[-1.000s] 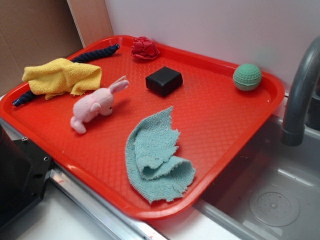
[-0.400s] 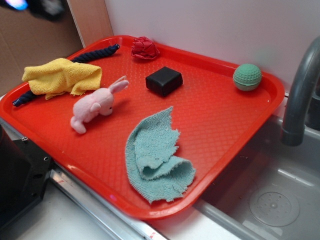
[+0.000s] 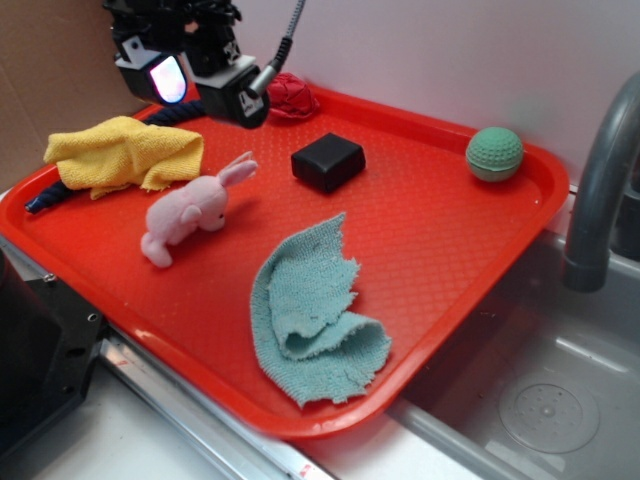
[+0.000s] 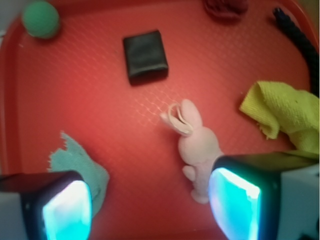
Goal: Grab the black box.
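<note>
The black box point(image 3: 328, 161) lies flat on the red tray point(image 3: 450, 230), toward the back middle. In the wrist view the black box point(image 4: 145, 56) sits near the top, left of centre. My gripper point(image 3: 205, 90) hangs high above the tray's back left, up and to the left of the box and well apart from it. The gripper point(image 4: 150, 207) is open. Its two glowing pads point(image 4: 237, 205) stand wide apart with nothing held between them.
A pink toy bunny point(image 3: 190, 208) lies left of the box, a yellow cloth point(image 3: 125, 152) and dark rope point(image 4: 295, 35) further left. A teal cloth point(image 3: 310, 315) is in front, a green ball point(image 3: 494, 153) back right, a red crumpled thing point(image 3: 292, 97) behind. A faucet point(image 3: 600, 190) and sink point(image 3: 540, 400) stand right.
My gripper has come into the exterior view from the top left, above the tray's back corner. The box and the other things have not moved.
</note>
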Motion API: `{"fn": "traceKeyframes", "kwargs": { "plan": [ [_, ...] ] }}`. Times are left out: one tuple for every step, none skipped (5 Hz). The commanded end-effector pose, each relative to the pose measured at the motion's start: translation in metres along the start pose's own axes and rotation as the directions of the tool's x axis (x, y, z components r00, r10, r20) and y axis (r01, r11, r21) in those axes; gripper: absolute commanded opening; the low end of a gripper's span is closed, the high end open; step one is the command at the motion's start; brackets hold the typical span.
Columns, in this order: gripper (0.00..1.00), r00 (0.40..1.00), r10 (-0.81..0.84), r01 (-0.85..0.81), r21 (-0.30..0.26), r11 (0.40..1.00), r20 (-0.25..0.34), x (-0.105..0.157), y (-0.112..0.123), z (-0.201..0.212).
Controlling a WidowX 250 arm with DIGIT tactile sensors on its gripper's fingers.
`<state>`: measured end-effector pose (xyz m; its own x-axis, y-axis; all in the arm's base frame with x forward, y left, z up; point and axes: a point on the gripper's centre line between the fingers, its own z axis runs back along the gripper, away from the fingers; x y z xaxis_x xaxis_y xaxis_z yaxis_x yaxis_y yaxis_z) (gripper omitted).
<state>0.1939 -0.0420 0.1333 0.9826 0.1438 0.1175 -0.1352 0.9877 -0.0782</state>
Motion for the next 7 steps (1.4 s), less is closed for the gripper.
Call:
{"fn": "traceKeyframes", "kwargs": {
  "plan": [
    [1.00, 1.000, 0.007, -0.007, -0.007, 1.000, 0.027, 0.007, -0.001, 0.007],
    [1.00, 0.998, 0.058, -0.057, 0.067, 0.996, -0.017, 0.052, 0.005, -0.035],
    [1.00, 1.000, 0.026, -0.026, 0.075, 0.997, 0.009, 0.082, -0.002, -0.066],
    [1.00, 1.000, -0.007, 0.008, 0.093, 0.996, -0.006, 0.101, -0.005, -0.093],
    [1.00, 1.000, -0.009, 0.010, 0.136, 0.991, -0.010, 0.106, 0.001, -0.106],
    [1.00, 1.000, -0.016, 0.020, 0.159, 0.987, -0.021, 0.119, 0.008, -0.126],
    [1.00, 0.998, -0.008, 0.017, 0.135, 0.991, -0.066, 0.115, 0.015, -0.145]
  ]
}}
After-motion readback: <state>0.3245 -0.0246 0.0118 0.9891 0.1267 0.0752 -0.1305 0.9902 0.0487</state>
